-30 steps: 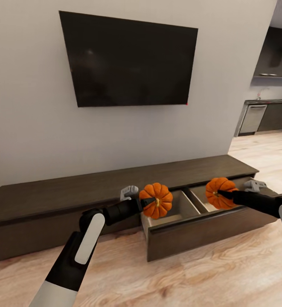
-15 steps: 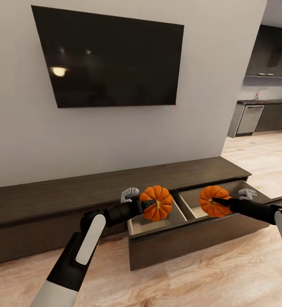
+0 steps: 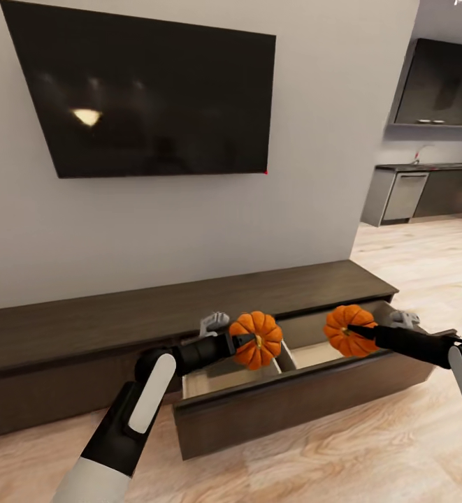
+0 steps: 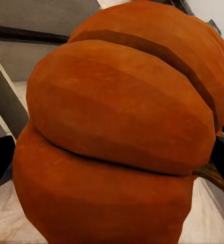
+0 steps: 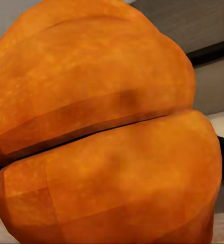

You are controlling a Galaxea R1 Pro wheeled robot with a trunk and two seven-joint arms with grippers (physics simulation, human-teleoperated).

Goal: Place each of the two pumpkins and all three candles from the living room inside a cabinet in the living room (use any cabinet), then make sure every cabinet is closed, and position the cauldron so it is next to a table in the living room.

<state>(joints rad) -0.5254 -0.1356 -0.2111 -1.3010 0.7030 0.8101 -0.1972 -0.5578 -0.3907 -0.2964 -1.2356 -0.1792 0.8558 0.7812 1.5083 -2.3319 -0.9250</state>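
My left gripper (image 3: 248,341) is shut on an orange ribbed pumpkin (image 3: 258,340), held above the left compartment of the open drawer (image 3: 286,390) of the long dark-brown cabinet (image 3: 84,328). My right gripper (image 3: 353,330) is shut on the second pumpkin (image 3: 344,329), which hangs over the drawer's right compartment. Up close, the left wrist view shows its pumpkin (image 4: 122,127) and the right wrist view shows the other pumpkin (image 5: 101,127). The drawer's pale interior shows beneath both. Candles, cauldron and table are out of view.
A large black TV (image 3: 147,98) hangs on the grey wall above the cabinet. Wood floor (image 3: 328,461) lies in front of the drawer. To the right, a kitchen area with dark counters and a dishwasher (image 3: 405,195) opens up.
The camera has shifted right, so the scene slid left. Relative to the drawer, both pumpkins now sit further over its compartments; both grips are unchanged.
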